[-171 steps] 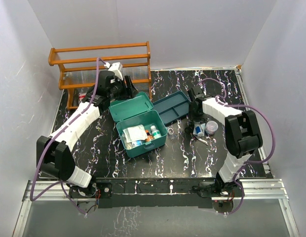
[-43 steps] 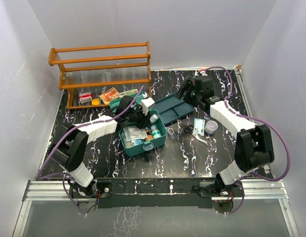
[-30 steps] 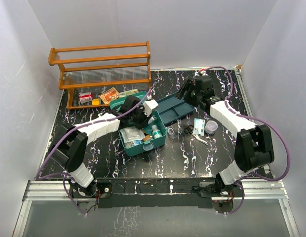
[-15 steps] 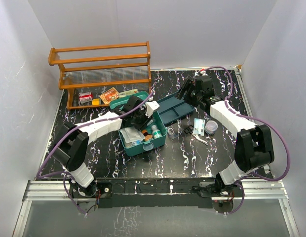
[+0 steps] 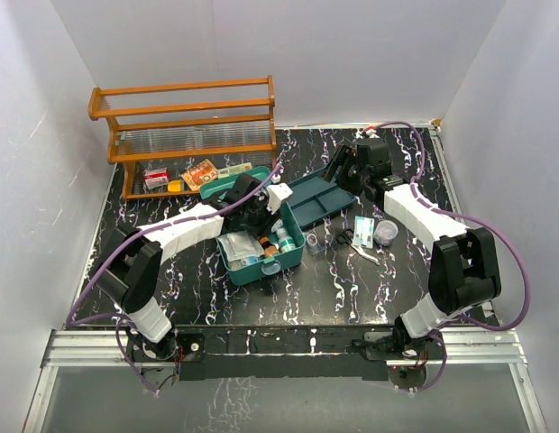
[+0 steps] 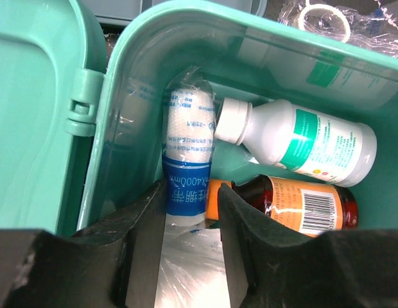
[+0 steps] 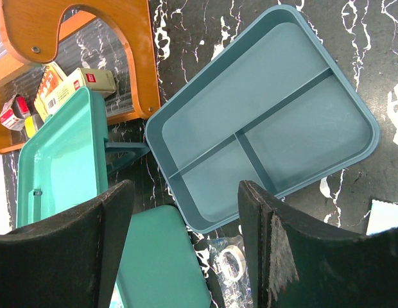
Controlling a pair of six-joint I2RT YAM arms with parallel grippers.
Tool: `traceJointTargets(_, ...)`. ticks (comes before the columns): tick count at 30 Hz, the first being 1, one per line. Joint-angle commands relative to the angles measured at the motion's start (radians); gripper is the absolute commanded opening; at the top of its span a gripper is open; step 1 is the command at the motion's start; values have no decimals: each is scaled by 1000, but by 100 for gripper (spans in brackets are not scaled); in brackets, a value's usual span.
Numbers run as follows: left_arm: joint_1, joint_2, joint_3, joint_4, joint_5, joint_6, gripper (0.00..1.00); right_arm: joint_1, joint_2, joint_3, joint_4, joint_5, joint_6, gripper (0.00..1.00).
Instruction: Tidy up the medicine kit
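The teal-green medicine kit (image 5: 289,256) stands open at the table's middle, its lid (image 5: 224,185) folded back. In the left wrist view the kit (image 6: 115,122) holds a wrapped bandage roll (image 6: 189,147) with a blue label in its back corner, a white bottle (image 6: 302,144) and a brown bottle (image 6: 295,205). My left gripper (image 6: 189,192) is inside the kit (image 5: 264,213). Its fingers straddle the roll's near end, slightly wider than it. My right gripper (image 7: 185,187) is open wide and empty, above the back right part of the blue three-compartment tray (image 7: 263,122) in the top view (image 5: 317,194).
The wooden rack (image 5: 185,117) stands at the back left, with small boxes (image 5: 198,171) under it. Right of the kit lie a clear bag with a tape roll (image 5: 314,242), scissors (image 5: 343,237), a sachet (image 5: 363,225) and a small lidded cup (image 5: 386,232).
My left gripper came from the rack behind the lid into the kit and has held nearly still for the last second. My right gripper moved from the loose items to above the tray.
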Motion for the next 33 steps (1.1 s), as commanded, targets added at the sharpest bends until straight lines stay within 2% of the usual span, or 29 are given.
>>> traceJointTargets(1,4,-31,27,17,-8,-3,33,-5,-11,7,40,-5,4,63)
traceJointTargets(5,4,-24,14,25,-34,10,24,-6,-14,3,42,-5,5,63)
traceJointTargets(10,3,-28,-15,39,-37,43,23,-6,-13,2,43,-3,3,63)
traceJointTargets(16,-21,-38,-51,61,-104,86,20,-6,-15,-3,44,-3,4,63)
traceJointTargets(24,-30,-65,-29,51,-121,96,25,-6,-16,-3,45,-9,8,63)
traceJointTargets(33,-29,-125,45,14,-64,50,34,-7,-42,-5,33,23,7,63)
